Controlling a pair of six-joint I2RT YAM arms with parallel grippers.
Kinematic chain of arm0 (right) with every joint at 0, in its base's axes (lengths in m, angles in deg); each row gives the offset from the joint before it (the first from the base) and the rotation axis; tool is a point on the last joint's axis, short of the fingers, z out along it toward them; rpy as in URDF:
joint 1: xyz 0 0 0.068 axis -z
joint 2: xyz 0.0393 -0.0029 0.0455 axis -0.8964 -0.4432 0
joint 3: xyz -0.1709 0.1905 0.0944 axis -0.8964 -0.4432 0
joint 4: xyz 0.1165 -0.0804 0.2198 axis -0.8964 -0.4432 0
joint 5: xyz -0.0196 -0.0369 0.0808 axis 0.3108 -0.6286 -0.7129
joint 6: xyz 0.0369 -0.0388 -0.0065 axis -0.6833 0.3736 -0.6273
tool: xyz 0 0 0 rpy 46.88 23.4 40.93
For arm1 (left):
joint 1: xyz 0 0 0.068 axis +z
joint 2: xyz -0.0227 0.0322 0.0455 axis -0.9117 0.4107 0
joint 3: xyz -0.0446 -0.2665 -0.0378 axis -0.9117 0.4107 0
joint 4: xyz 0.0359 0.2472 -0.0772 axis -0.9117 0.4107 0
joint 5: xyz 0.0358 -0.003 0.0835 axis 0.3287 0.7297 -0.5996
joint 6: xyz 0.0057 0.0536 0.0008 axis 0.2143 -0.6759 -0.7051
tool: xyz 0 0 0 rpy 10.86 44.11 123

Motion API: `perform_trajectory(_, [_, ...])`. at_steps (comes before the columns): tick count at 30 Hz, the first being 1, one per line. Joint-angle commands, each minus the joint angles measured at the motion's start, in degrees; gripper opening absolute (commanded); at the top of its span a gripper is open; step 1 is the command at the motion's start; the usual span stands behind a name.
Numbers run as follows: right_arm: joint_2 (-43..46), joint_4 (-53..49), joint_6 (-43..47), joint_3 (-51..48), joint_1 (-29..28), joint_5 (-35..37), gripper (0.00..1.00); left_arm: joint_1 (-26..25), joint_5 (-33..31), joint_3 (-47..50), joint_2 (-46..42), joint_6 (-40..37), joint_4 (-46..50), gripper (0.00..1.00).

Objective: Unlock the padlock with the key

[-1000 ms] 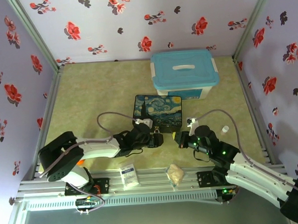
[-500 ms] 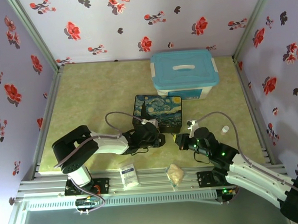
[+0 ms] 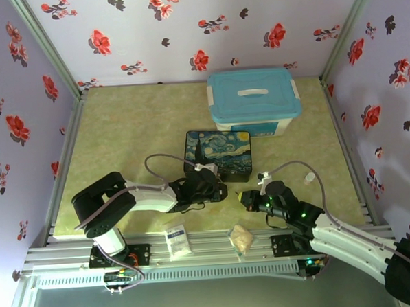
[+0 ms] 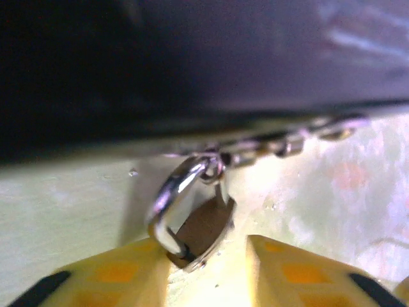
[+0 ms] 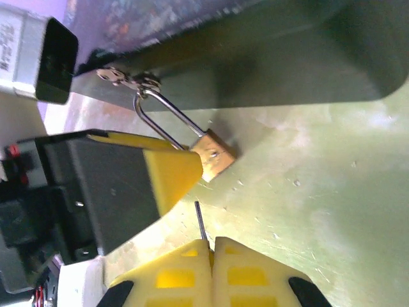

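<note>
Padlock [image 5: 214,157] is hanging by its thin silver shackle off the latch [image 5: 128,80] on the front of the starry-night box [image 3: 219,151], with the brass body tilted low over the green desk [image 3: 135,129].

We've got the left gripper [image 4: 208,244] right on top of it. In the left wrist view its yellow fingers [image 4: 108,278] sit either side of the padlock body. One is up against the shackle side and the other has a sliver of gap, so we honestly can't tell if that's a real clamp or just bracketing. From the right wrist view, one of those fingers touches the edge of the brass body.

The right gripper [image 5: 211,246] is easier. Its fingers are clenched together, pinching the key [image 5: 200,220], and the thin dark shaft pokes out toward the padlock. The tip sits just short of the body, not touching.
</note>
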Motion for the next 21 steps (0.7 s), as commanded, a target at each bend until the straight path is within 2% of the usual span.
perform_trajectory(1, [2.14,0.17,-1.36,-0.16,0.33,-0.66,0.00,-0.37,-2.92,1.20,-0.48,1.15,-2.28,0.40])
perform_trajectory(5, [8.33,-4.15,-0.59,-0.24,0.28,1.13,0.00,-2.65,-9.19,0.44,0.38,2.35,-1.27,0.46])
perform_trajectory(11, [11.41,-11.37,2.35,2.83,0.37,3.68,0.00,-5.73,-14.68,-2.68,4.06,5.11,1.67,0.46])
perform_trajectory(16, [11.02,-10.91,1.67,2.37,0.38,3.67,0.00,-5.71,-15.79,-1.20,6.25,7.37,-1.75,0.42])
perform_trajectory(21, [10.57,-5.69,-0.38,-0.06,0.43,2.87,0.00,-5.90,-16.02,-0.32,5.06,6.25,-4.51,0.30])
